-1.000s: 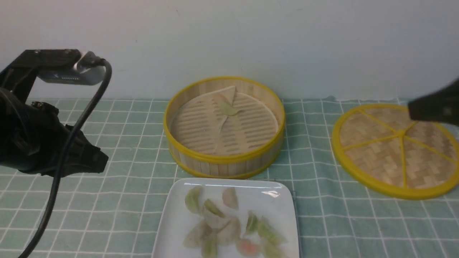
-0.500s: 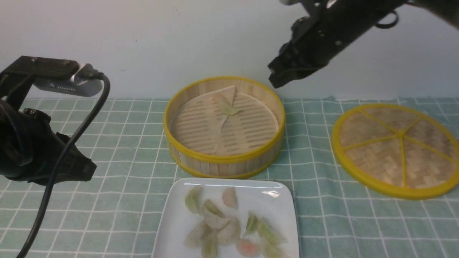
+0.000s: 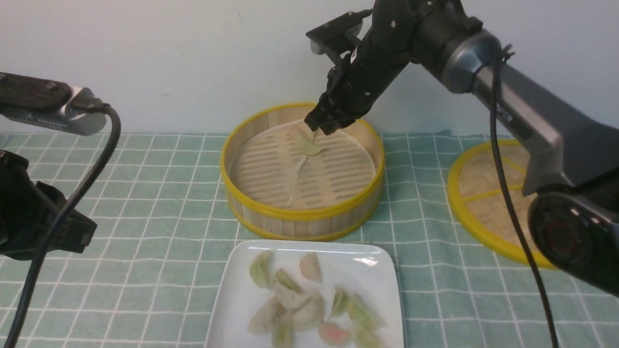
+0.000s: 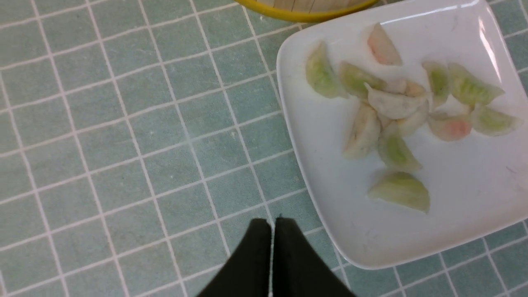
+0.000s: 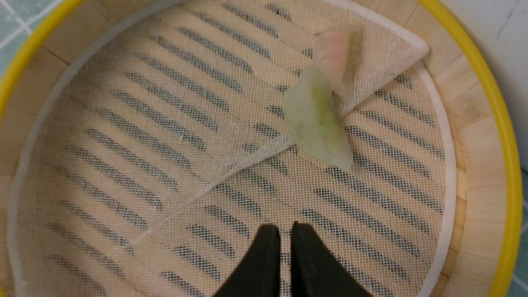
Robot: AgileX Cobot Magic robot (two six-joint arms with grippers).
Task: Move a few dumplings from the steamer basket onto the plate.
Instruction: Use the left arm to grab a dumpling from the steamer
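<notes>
The steamer basket [image 3: 300,215] stands mid-table with its creased white liner [image 5: 165,123]. A pale green dumpling [image 3: 308,146] lies at its far side, and the right wrist view [image 5: 317,123] shows it touching a pinkish dumpling [image 5: 336,53] at a liner fold. My right gripper [image 3: 321,126] hovers just above them; in the right wrist view [image 5: 285,229] it is slightly open and empty. The white plate [image 3: 232,299] in front holds several dumplings [image 4: 396,103]. My left gripper [image 4: 272,222] is shut and empty over the cloth beside the plate [image 4: 330,198].
The flat woven lid [image 3: 488,193] lies on the right, partly hidden by my right arm. A green checked cloth [image 3: 159,203] covers the table. A pale wall stands close behind the basket. My left arm [image 3: 43,222] sits at the far left edge.
My right arm has swung in from the right edge, over the lid, down to the basket's far side. My left arm has pulled back to the left.
</notes>
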